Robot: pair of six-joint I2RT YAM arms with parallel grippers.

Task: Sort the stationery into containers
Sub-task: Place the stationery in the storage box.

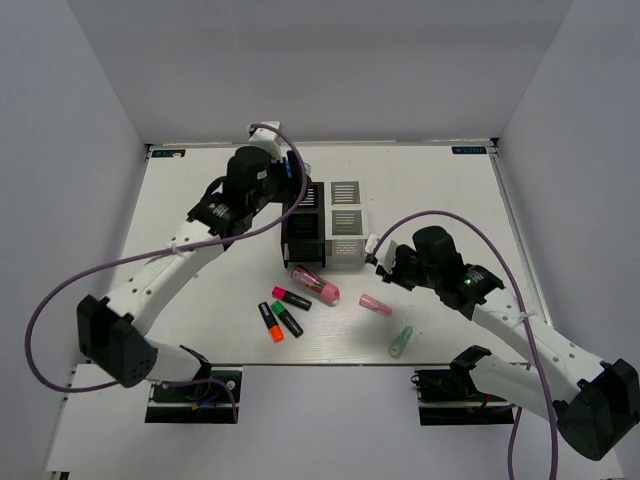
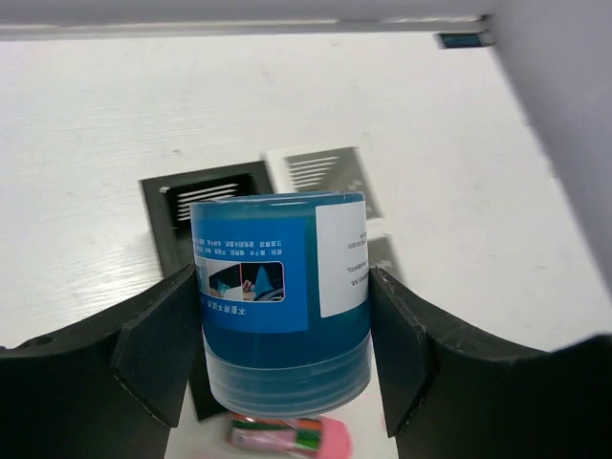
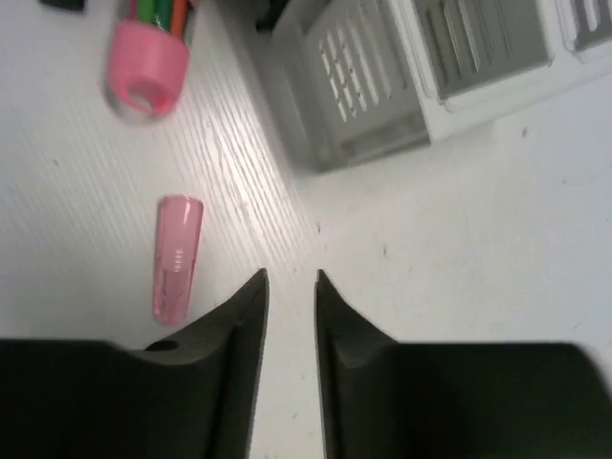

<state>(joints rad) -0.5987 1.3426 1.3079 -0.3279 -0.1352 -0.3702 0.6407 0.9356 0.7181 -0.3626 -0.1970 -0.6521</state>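
My left gripper [image 1: 291, 178] is shut on the blue-white roll [image 2: 277, 258] and holds it upright above the far black bin [image 2: 210, 196] of the containers [image 1: 326, 226]. My right gripper [image 3: 290, 277] is open only a narrow gap and empty. It hovers low over the table by the near white bin [image 3: 382, 86], right of the small pink piece [image 3: 177, 256]. The pink capsule case [image 1: 316, 285] lies in front of the bins. The pink [image 1: 291, 298], green [image 1: 288, 319] and orange [image 1: 270, 322] highlighters lie left of it. The pale-green tube [image 1: 400, 341] lies near the front edge.
The four bins stand as a block in the middle of the white table [image 1: 200, 190]. White walls enclose the table on three sides. The right arm's purple cable [image 1: 440, 215] arcs over the table right of the bins.
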